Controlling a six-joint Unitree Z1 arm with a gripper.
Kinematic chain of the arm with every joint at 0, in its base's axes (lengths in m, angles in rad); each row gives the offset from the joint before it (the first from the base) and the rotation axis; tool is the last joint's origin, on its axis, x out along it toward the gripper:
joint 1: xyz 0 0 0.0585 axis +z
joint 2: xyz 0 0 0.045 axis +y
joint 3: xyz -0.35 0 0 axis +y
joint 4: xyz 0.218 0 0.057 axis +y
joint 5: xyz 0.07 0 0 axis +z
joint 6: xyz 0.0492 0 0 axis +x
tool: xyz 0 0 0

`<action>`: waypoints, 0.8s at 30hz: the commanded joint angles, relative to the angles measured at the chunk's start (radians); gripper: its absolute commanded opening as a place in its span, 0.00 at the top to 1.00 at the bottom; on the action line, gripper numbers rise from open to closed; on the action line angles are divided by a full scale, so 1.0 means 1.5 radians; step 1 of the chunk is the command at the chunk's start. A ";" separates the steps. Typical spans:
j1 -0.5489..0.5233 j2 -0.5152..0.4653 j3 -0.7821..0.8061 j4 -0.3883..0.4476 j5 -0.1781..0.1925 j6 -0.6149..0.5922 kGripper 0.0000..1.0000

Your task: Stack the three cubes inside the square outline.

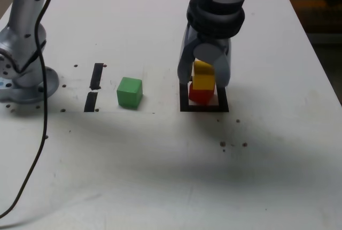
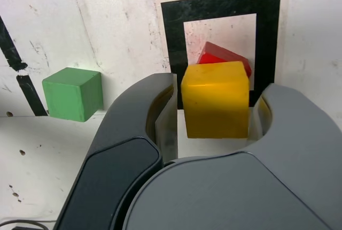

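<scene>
The grey two-fingered gripper [image 1: 206, 75] points down over the stack, its jaws set narrowly on either side of the small matte yellow cube [image 2: 216, 107]; in the wrist view a thin gap shows on each side of the cube, so the jaws look just parted from it. The yellow cube sits on the small matte red cube [image 1: 201, 95], which stands inside the square outline of black tape [image 1: 204, 107] on the white tabletop [image 1: 160, 176]. The small matte green cube [image 1: 130, 92] rests well apart, toward the exterior view's left, near two short black tape strips [image 1: 94, 86].
</scene>
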 commanded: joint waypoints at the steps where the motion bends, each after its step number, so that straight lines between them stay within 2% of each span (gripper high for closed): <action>1: -0.003 -0.006 -0.002 0.002 0.002 -0.001 0.37; 11: -0.005 -0.018 -0.001 0.002 0.007 -0.004 0.25; 24: -0.006 -0.165 0.058 0.020 0.067 -0.056 0.15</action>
